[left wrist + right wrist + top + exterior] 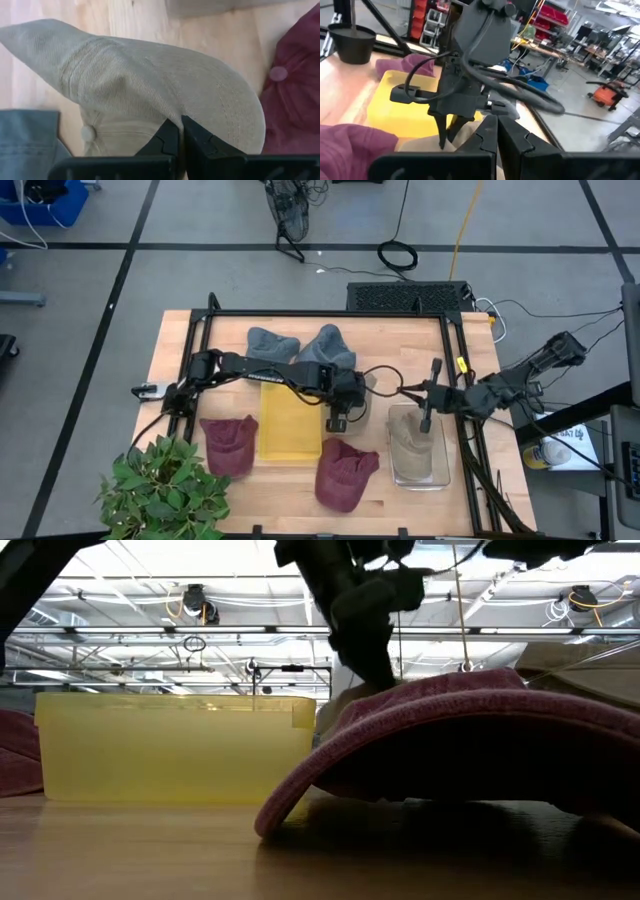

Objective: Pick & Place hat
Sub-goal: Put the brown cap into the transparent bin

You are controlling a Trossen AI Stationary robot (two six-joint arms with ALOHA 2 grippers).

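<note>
My left gripper [338,420] stands at the table's middle, between the yellow bin [290,430] and a clear bin [445,470], shut on a beige cap [150,80]. In the high view the gripper covers most of this cap; the low view shows a bit of it [335,710] behind a maroon cap [480,730]. My right gripper [402,390] reaches in from the table's right, shut, close to the left gripper [445,135] and the beige cap [465,142]. A second beige cap [412,442] lies in the clear bin. My left gripper pinches the beige cap between its two fingers [167,137], on the brim [200,107] close to where it meets the crown. The fingers come from above, pointing down. Whether the cap rests on the table is hidden. My right gripper does not touch this cap.
A maroon cap [345,472] lies at the near edge, another [228,445] to the left of the yellow bin. Two grey hats [272,343] [330,345] lie at the far side. A potted plant [165,490] fills the near left corner.
</note>
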